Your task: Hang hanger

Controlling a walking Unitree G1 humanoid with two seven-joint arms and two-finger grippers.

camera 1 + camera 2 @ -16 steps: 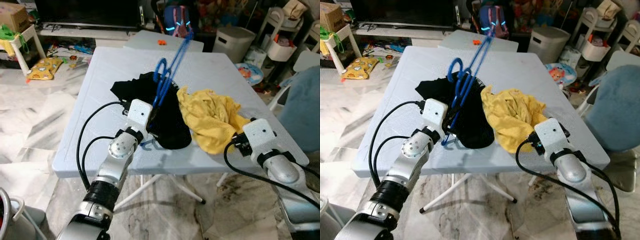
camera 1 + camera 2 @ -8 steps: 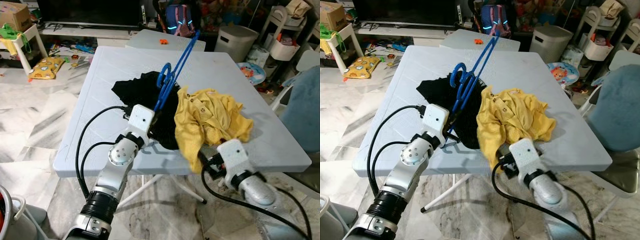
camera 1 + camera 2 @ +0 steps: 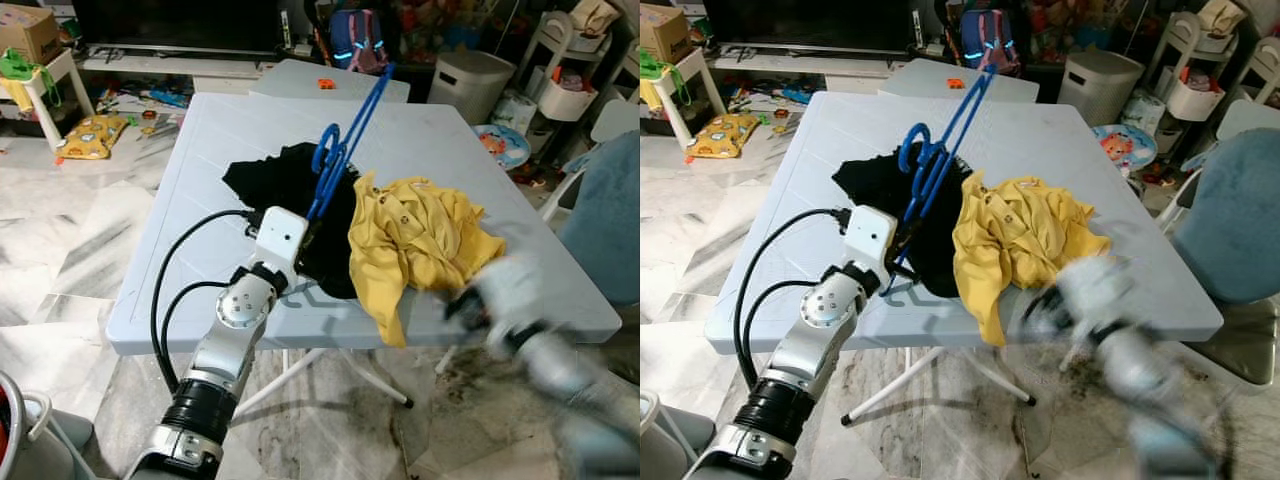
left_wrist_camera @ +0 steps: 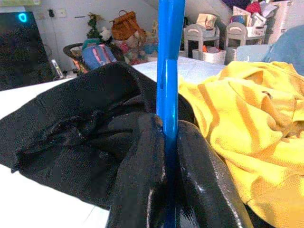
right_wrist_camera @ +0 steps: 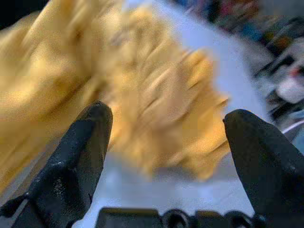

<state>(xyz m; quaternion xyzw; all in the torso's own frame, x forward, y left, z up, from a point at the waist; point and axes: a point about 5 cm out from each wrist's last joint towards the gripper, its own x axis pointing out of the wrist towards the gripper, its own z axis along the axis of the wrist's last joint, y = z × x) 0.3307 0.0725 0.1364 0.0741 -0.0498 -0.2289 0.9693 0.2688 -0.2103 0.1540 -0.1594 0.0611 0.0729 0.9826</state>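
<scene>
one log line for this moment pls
left tool: shut on hanger | right tool: open, blurred, by yellow shirt | black cloth on table

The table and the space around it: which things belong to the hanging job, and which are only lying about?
Belong to the job:
blue hanger, in the left gripper
yellow shirt
black garment

Lying about:
backpack
white bin

At the lower right of the head views the right hand (image 3: 470, 300) and its arm are smeared by blur. The yellow shirt (image 5: 142, 95) is blurred in the right wrist view. The blue hanger (image 4: 170, 71) runs off the frame's top edge.
</scene>
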